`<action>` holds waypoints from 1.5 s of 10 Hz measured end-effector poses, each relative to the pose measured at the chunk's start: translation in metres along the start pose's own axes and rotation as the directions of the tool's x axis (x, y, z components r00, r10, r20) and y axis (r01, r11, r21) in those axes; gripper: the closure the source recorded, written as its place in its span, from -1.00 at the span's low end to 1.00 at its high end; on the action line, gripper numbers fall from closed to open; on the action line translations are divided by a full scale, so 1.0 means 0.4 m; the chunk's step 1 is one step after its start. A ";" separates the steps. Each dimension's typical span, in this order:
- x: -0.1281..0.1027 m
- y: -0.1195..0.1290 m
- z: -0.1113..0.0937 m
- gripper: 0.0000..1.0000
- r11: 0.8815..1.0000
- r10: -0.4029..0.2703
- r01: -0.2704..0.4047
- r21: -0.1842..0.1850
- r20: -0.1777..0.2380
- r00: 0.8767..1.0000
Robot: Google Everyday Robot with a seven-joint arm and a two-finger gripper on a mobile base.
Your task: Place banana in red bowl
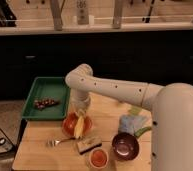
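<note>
The claw (81,113) hangs right over the red bowl (67,126) on the table (40,156), clenched on the top end of the banana (79,129). The fruit dangles above the bowl, near the green tray (40,92).

Kitchen: dark cabinets (140,60) under a countertop (140,28)

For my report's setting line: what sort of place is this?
Probably a kitchen-style test area: a wooden table with an orange-red round bowl, a metal fork and a green plastic tray. The gripper hangs over that bowl.
</note>
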 end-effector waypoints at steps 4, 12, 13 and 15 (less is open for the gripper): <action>0.001 -0.001 -0.001 0.90 1.000 -0.014 0.014 0.003 -0.001 1.000; 0.005 0.000 -0.005 0.90 0.999 -0.041 0.041 0.011 -0.001 0.999; 0.005 0.000 -0.005 0.90 0.999 -0.045 0.045 0.012 -0.001 0.999; 0.006 0.000 -0.005 0.90 0.998 -0.053 0.053 0.013 0.000 0.999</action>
